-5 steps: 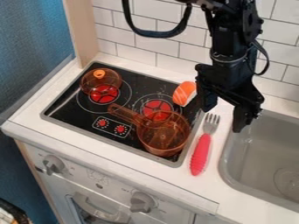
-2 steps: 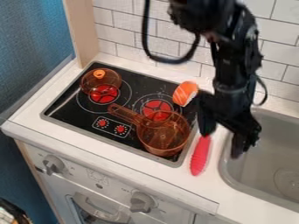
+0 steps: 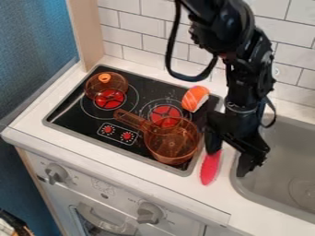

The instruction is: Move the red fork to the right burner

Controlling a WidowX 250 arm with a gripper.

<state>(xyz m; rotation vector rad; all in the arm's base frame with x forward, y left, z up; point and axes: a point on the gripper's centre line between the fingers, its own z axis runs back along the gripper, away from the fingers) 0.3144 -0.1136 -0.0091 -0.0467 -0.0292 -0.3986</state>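
My gripper [image 3: 226,162] hangs over the counter strip between stove and sink, its two fingers spread wide, one at each side of the red fork [image 3: 210,170]. The fork's handle lies on the counter and points toward the front edge; its tines and upper part are hidden behind the gripper. Around the right burner [image 3: 166,113] a ring is printed on the black stove top. A clear orange pan [image 3: 173,144] stands on the front right of the stove, its handle pointing back left near that burner.
An orange-and-white sushi piece [image 3: 195,98] sits at the stove's back right corner. A transparent orange lid [image 3: 106,86] rests over the left burner. The grey sink [image 3: 289,184] lies to the right, with a tiled wall [image 3: 145,44] behind.
The gripper has come down and toward the front, from behind the fork to over its upper part, and now covers the tines. Fork, pan and sushi piece have not moved.
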